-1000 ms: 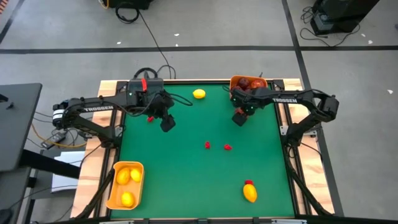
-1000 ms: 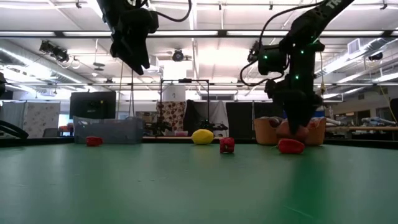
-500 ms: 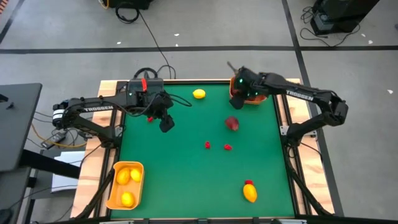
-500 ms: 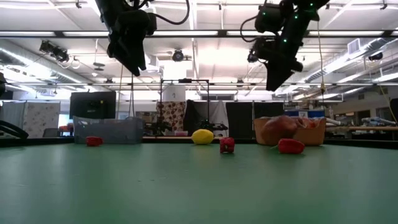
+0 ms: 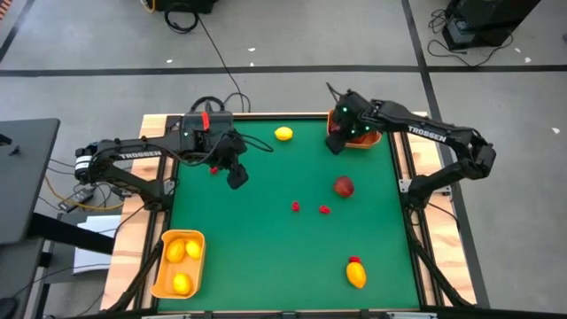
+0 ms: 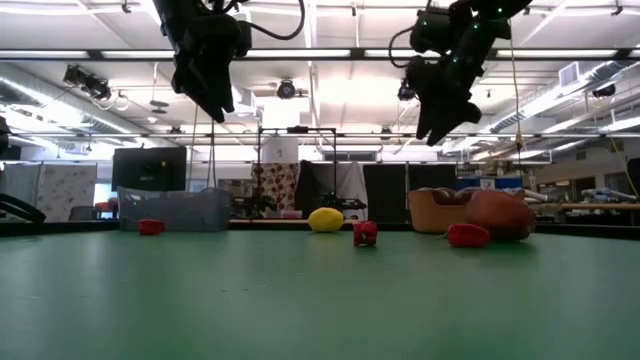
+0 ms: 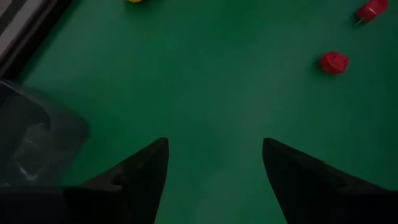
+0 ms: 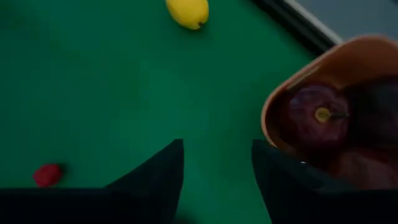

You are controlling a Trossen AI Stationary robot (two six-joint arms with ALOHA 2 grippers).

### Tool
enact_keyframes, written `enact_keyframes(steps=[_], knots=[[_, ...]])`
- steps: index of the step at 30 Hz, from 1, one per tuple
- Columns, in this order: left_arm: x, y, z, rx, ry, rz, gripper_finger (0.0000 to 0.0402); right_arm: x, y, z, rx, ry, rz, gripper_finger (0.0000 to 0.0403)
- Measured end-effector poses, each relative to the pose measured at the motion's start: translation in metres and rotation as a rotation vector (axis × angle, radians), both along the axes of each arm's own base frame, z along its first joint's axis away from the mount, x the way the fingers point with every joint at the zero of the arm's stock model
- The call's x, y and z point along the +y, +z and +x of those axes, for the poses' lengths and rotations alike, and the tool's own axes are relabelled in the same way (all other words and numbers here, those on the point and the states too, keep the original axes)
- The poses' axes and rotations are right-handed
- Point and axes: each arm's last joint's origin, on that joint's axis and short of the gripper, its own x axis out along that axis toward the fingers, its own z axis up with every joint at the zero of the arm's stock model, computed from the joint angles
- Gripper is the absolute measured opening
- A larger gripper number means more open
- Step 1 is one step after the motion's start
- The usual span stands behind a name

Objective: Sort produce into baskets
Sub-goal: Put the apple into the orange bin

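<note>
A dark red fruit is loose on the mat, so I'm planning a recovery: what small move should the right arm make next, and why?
Probably swing the right gripper toward the dark red fruit and lower over it. The gripper hangs empty, jaws apart, beside the orange bin, which already holds similar fruit.

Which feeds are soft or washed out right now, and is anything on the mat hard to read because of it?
Low view: bright ceiling lights leave both arms as silhouettes; the dark red fruit looks blurred. Right wrist view: soft, though the lemon and the orange bin read fine. Left wrist view: the grey tray is hazy. High view: evenly lit, small red bits tiny.
</note>
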Motion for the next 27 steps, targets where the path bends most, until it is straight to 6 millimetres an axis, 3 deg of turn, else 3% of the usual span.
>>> enact_keyframes(steps=[5, 8, 12, 17, 23, 27], knots=[[-0.007, -0.004, 0.001, -0.005, -0.043, -0.020, 0.0242, 0.011, -0.001, 0.006, 0.009, 0.044, -0.002, 0.0246], [-0.015, -0.019, -0.005, -0.002, -0.075, -0.046, 0.0232, 0.018, -0.001, 0.009, 0.008, 0.051, 0.011, 0.0273], [-0.025, -0.044, -0.014, -0.122, -0.111, -0.176, 0.0223, 0.026, -0.001, 0.013, 0.001, 0.040, 0.029, 0.0300], [-0.032, -0.061, -0.021, -0.264, -0.096, -0.254, 0.0214, 0.034, 0.000, 0.020, -0.034, 0.022, 0.023, 0.0307], [-0.033, -0.056, -0.023, -0.299, -0.057, -0.305, 0.0214, 0.039, 0.001, 0.025, -0.056, 0.042, 0.006, 0.0306], [-0.040, -0.038, -0.026, -0.328, -0.089, -0.363, 0.0214, 0.040, -0.011, 0.021, -0.015, 0.040, 0.036, 0.0306]])
